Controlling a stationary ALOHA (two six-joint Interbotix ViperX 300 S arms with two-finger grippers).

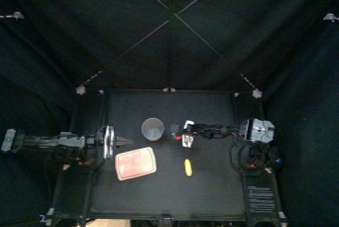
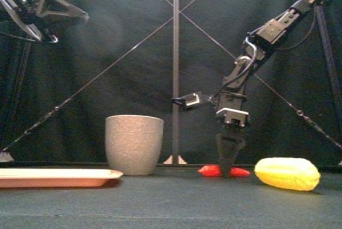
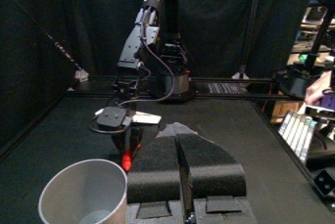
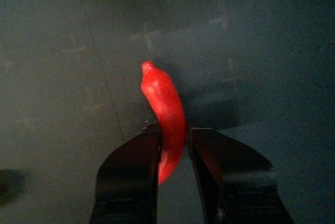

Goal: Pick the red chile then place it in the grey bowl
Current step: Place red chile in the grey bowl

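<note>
Chile: the red chile point(image 4: 160, 106) lies flat on the desk point(image 2: 160, 198), right of middle, between the grey bowl point(image 2: 134, 145) and a yellow toy point(image 2: 287, 173).
Right end effector: your right end effector point(image 2: 229, 158) is down at desk level, astride the chile's middle. You cannot tell from these views whether it pinches the chile or only brackets it.
Left end effector: your left end effector point(image 3: 183, 174) hangs high over the left side near the bowl, jaws pressed together and holding nothing.
Key relation: the chile's long axis runs straight out from the right wrist, along the gap of the end effector. Any squeeze therefore comes across its narrow width, and you should need no wrist turn.
Nearer arm: the right, by far. Leave the left at rest.
Way to the bowl: from the chile, the bowl stands to the left and a little toward the back, apart from it with bare desk between.
Right wrist view: this is the only view that shows you the chile's full length, with its thick end away from the wrist and its pointed tip inside the gap.
Front view: here you see just two red ends either side of the end effector, but this view confirms the chile rests on the desk. It also shows the bowl's rim well above it, so expect a clear lift first.
Left wrist view: this one shows you the bowl's open mouth, with nothing visible inside.
Pink tray: the pink tray point(image 2: 54, 177) sits at front left, off your likely path.
</note>
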